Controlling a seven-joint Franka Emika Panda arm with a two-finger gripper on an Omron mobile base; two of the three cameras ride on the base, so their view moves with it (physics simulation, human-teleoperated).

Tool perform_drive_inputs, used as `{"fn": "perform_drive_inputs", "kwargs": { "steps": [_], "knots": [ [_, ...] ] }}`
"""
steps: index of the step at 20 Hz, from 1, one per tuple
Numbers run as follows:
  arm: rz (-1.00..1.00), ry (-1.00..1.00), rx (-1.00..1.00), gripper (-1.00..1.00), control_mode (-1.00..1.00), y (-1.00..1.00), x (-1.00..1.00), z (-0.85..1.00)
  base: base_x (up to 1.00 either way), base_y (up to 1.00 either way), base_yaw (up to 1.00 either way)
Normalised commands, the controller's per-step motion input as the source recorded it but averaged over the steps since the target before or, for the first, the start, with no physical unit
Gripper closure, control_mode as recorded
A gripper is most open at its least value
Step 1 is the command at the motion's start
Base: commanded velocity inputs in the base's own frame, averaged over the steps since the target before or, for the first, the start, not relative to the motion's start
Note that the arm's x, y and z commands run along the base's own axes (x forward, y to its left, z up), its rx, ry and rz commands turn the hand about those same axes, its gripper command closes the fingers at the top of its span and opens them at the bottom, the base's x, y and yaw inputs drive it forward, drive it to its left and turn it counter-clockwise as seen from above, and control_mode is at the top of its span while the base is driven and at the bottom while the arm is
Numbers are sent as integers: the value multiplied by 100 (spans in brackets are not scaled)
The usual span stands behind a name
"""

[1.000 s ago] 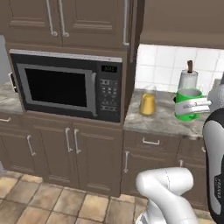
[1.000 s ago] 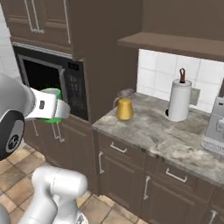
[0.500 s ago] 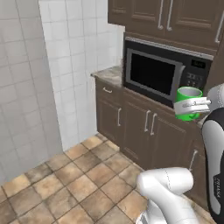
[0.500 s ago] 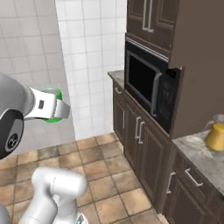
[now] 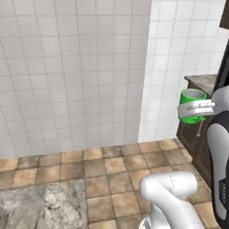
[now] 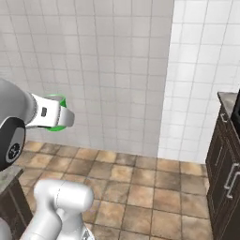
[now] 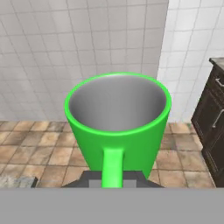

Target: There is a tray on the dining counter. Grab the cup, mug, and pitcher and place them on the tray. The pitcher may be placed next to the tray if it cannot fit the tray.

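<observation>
My gripper (image 5: pixel 197 108) is shut on the bright green mug (image 5: pixel 192 96), which it holds upright in the air at the right of the left base view. In the right base view the mug (image 6: pixel 58 100) peeks out behind the white hand (image 6: pixel 55 116) at the left. The hand view looks down into the mug's (image 7: pixel 118 127) empty grey inside, and its handle runs down between my fingertips at the bottom. The tray, the cup and the pitcher are out of view.
White tiled walls meet in a corner (image 5: pixel 145 71) ahead, above a brown tiled floor (image 6: pixel 136 183). A dark cabinet with a stone top (image 5: pixel 203 82) stands at the right. A mottled grey stone surface (image 5: pixel 44 205) shows at the lower left.
The whole picture has swung: the base turned, so the microwave and cabinets slid off to the right and tiled wall came in. The mug stays in my shut gripper.
</observation>
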Motion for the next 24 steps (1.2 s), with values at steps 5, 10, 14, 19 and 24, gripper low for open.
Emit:
{"fn": "perform_drive_inputs", "kwargs": {
  "steps": [5, 10, 14, 19, 24],
  "knots": [
    [0, 0, 0, 100, 100, 0, 0, 0, 82, -12, 39],
    [0, 0, 0, 100, 100, 0, 0, 0, 100, -3, 32],
    [0, 0, 0, 100, 100, 0, 0, 0, 91, -40, 46],
    [0, 0, 0, 100, 100, 0, 0, 0, 52, -49, 84],
    [0, 0, 0, 100, 100, 0, 0, 0, 45, -46, 95]
  ]
}}
